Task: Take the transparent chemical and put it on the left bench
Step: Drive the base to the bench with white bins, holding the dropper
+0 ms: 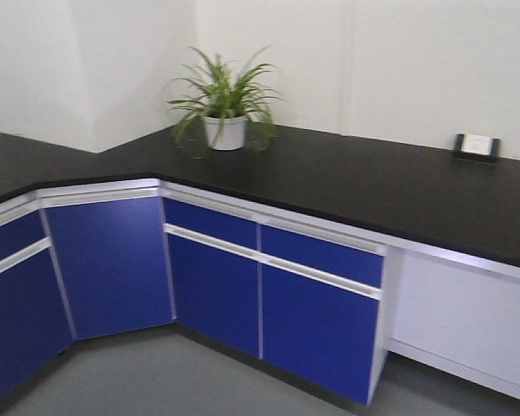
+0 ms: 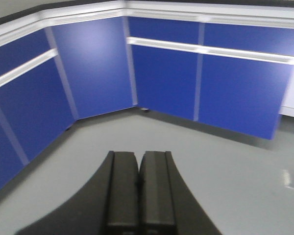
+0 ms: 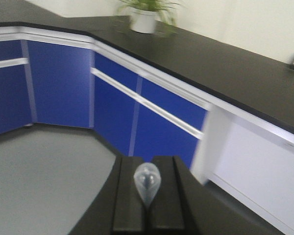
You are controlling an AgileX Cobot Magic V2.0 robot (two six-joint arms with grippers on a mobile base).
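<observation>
Transit looks to me like the step in hand. A small metal spoon-like tool sits pinched between the jaws of the right gripper [image 3: 148,161], which are clenched on it, its rounded end up and its narrow end down in the seam between them. It hangs out over the grey floor [image 1: 156,373], well apart from any surface.

The left gripper [image 2: 138,156] has its jaws pressed together on nothing and points level toward the blue cabinets [image 1: 113,260].

Ahead, the black counter [image 1: 347,182] bends round the corner. A potted plant [image 1: 224,95] stands near the bend, and a small box [image 1: 477,146] sits far along the right wing. The left wing [image 1: 35,165] shows nothing on it in the front view.

So the grab of the transparent chemical seems still to come and the placing not yet begun. I judge the next move needs the base turned and brought nearer the chemical. The right arm is already above the counter's edge. Once grabbed, the chemical should go down gently and upright on the left wing's bare top before the jaws release, since it may well tip.
</observation>
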